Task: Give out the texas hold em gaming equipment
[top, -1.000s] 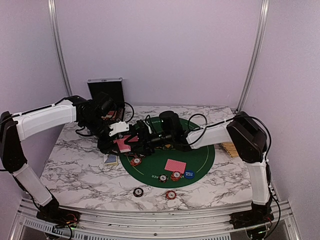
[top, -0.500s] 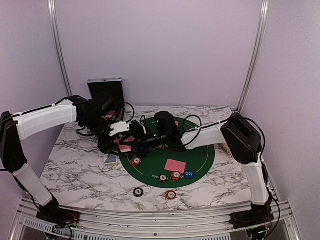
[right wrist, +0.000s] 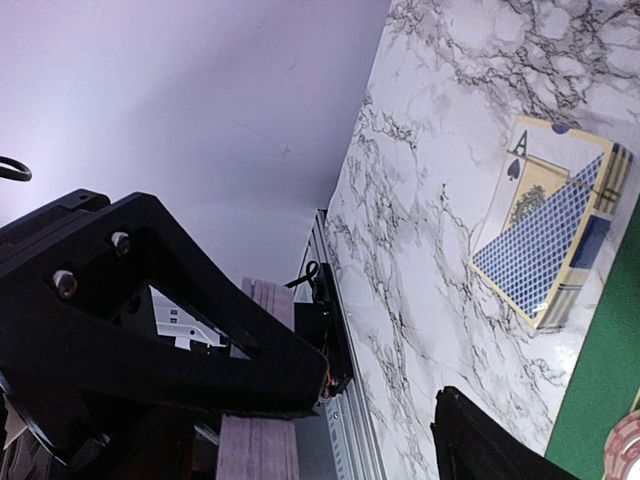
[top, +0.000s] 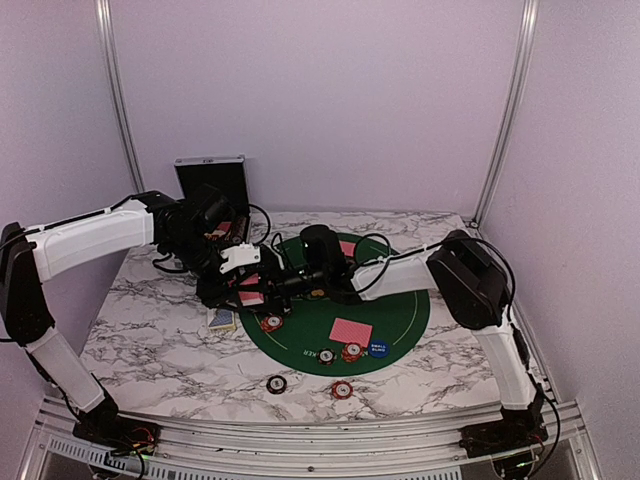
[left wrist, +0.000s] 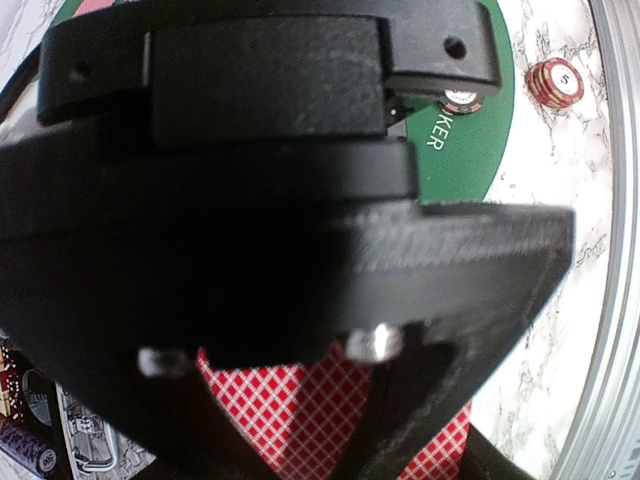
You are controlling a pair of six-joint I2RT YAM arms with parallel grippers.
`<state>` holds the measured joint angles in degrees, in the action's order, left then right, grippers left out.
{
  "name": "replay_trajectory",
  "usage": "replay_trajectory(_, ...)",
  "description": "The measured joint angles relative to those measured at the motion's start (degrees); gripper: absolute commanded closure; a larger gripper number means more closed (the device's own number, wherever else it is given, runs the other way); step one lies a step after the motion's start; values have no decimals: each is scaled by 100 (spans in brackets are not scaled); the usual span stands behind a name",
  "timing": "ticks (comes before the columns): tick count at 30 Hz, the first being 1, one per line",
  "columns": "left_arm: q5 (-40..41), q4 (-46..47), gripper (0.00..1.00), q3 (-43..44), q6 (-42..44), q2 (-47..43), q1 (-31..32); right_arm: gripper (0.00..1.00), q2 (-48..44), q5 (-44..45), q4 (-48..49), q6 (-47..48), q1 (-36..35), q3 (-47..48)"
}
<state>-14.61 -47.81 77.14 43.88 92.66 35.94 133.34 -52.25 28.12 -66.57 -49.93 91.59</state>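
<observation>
Marble top [top: 150, 340]: L gripper [top: 246, 284] tight on red cards [left wrist: 300, 420] (checks clear L-wrist only); R gripper [right wrist: 385, 395] wide.

Case [top: 211, 180] behind mat [top: 410, 310], card [top: 351, 331] on mat — chips [top: 342, 389] before it

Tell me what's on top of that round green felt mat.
A pink-red-backed card, red-orange striped chips and a blue round disc. The right arm crosses the mat's back half, hiding whatever lies beneath.

My top camera overlooks the whole table [top: 150, 340] from behind. Left wrist sits close over mat [left wrist: 470, 180] and chip [left wrist: 555, 82], right wrist low beside the card box [right wrist: 550, 230]; top shows both.
</observation>
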Motion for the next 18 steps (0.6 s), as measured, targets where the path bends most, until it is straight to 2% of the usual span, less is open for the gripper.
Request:
replay_trajectory(9, -2, 0, 100, 0, 0, 0, 17, 29, 201, -87, -79, -48, -15, 243)
replay_trajectory(18, 9, 7, 100, -9, 0, 9, 50, 47, -173, -127, -120, 238, 186, -247)
